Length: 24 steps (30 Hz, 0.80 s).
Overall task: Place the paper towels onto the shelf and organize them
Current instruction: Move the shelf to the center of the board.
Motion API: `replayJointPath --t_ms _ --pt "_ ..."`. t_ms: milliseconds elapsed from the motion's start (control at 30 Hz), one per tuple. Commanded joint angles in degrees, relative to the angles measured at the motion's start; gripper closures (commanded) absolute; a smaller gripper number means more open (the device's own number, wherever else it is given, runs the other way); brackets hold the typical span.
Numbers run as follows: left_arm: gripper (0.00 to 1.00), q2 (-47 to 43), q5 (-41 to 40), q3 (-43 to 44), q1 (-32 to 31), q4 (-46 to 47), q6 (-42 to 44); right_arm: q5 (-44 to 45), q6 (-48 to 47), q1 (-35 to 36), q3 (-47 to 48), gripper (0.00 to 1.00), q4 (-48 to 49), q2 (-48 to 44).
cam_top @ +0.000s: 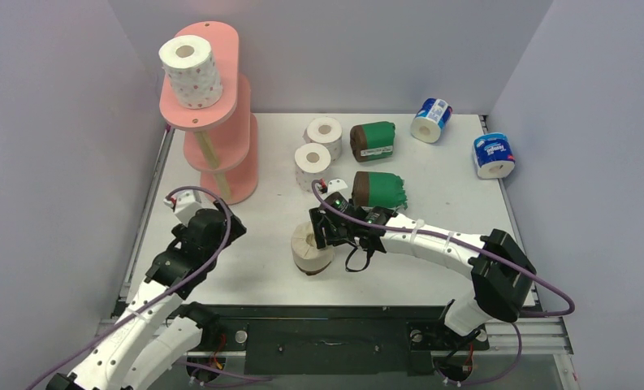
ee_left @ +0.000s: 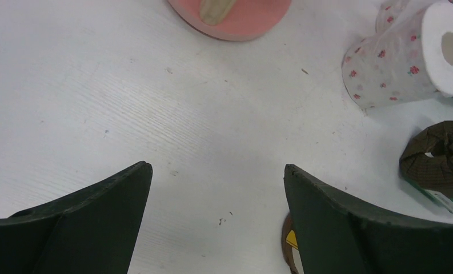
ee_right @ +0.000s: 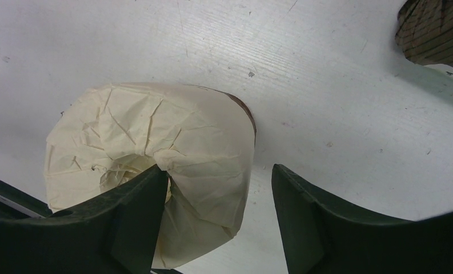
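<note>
While straddling wall of crumpled cream paper roll [ee_right: 155, 125], lower centre of top view: right gripper [ee_right: 218, 171], jaws spread, one finger over core hollow, other outside, clear of paper. Lower left: left gripper [ee_left: 218, 168], jaws wide over bare white table [ee_left: 155, 114]. Upper left, on top board of salmon-pink three-tier shelf [cam_top: 217, 41]: white red-dotted roll [cam_top: 191, 71], upright. Loose on table, centre to upper right: two more dotted rolls [cam_top: 312, 161], two green-wrapped brown rolls [cam_top: 373, 140], two blue-white wrapped rolls [cam_top: 494, 155].

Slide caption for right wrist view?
Right gripper open, straddling the wall of a crumpled cream paper roll on white table.
</note>
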Motion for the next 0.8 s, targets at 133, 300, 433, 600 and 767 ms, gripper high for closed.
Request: replayJointPath --t_ms 133,300,433,600,767 --pt "0.12 -6.2 7.2 -10.1 10.7 16.6 6.7 1.5 -1.6 0.2 2.3 0.33 -1.1 -0.4" --pt "0.15 -7.9 7.3 -13.5 13.4 25.1 14.6 1.9 -2.6 0.0 1.9 0.31 -1.4 -1.2" --pt "0.22 -3.6 10.8 -13.1 17.5 28.3 18.3 1.4 -3.5 -0.3 1.4 0.3 -1.1 -1.7" --pt "0.22 7.2 10.6 -10.3 17.8 34.4 26.2 0.2 -3.5 -0.9 0.0 0.3 0.6 -2.4" --pt "0.21 16.6 9.5 -8.6 19.0 39.3 31.8 -0.6 -3.6 -0.9 -0.5 0.3 1.3 -3.3"
